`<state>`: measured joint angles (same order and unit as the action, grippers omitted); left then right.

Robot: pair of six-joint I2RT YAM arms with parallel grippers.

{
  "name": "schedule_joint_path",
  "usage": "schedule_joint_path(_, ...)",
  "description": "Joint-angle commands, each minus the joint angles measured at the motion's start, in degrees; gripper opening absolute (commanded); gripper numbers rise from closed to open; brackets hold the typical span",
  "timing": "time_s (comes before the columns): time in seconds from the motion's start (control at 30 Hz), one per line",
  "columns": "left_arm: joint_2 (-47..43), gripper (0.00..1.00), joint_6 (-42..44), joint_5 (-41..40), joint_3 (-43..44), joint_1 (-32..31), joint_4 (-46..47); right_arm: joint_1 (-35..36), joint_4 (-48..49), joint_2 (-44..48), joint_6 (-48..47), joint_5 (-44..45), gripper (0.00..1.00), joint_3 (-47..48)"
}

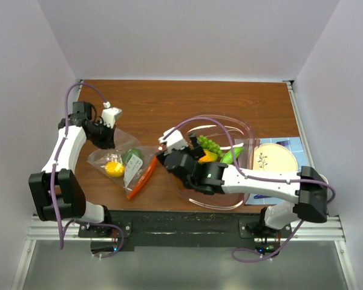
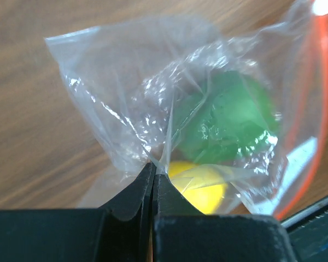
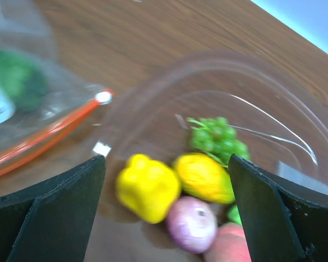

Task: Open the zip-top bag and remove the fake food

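Our left jaws pinch the zip-top bag (image 1: 124,164) on the desk (image 1: 169,103); our right jaws are spread above the bowl (image 1: 245,127), which holds most of the fake food (image 3: 147,188). A green piece (image 2: 229,117) and a yellow piece (image 2: 199,188) are left to take out of the bag.

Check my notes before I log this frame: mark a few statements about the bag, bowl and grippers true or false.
1. The left gripper is clamped on the zip-top bag. True.
2. The right gripper holds a yellow toy. False: it is open and empty over the bowl.
3. The bag is empty. False: a green piece and a yellow piece are inside.
4. Several pieces of fake food lie in the bowl. True.
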<state>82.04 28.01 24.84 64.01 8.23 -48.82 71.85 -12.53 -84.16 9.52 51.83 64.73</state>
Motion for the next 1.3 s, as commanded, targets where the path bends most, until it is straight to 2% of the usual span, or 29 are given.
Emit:
schedule_joint_path(0.0, 3.5, 0.0, -0.7, -6.1, -3.3, 0.0, 7.3, 3.0, 4.3, -5.0, -2.2, -0.8, 0.99, 2.2)
schedule_joint_path(0.1, 6.7, 0.0, -0.8, -9.5, -4.1, 0.1, 10.7, 4.7, 8.1, -8.1, -2.4, -5.2, 0.95, 1.4)
schedule_joint_path(0.23, 9.8, 0.0, -1.1, -9.6, -4.2, 0.0, 12.6, 5.0, 12.4, -13.4, -2.7, -9.9, 0.88, 2.5)
schedule_joint_path(0.5, 9.9, 0.0, -1.6, -8.1, -5.6, -0.8, 13.2, 5.0, 18.3, -23.4, -6.4, -15.4, 0.88, 10.0)
schedule_joint_path(0.63, 9.3, 0.0, -1.2, -8.0, -6.4, -1.0, 13.2, 4.3, 18.7, -28.9, -8.6, -17.4, 0.89, 15.6)
schedule_joint_path(0.9, 8.5, 0.0, 0.6, -9.7, -7.7, -0.9, 13.8, 2.8, 15.2, -31.9, -8.3, -18.6, 0.9, 20.0)
schedule_joint_path(1.0, 8.2, 0.0, 1.4, -10.6, -8.4, -0.9, 14.3, 2.9, 13.8, -29.3, -7.7, -16.2, 0.88, 16.3)
schedule_joint_path(1.27, 8.7, 0.0, 2.5, -10.3, -8.9, -0.3, 14.8, 2.8, 13.4, -15.1, -4.8, -11.1, 0.81, -4.2)
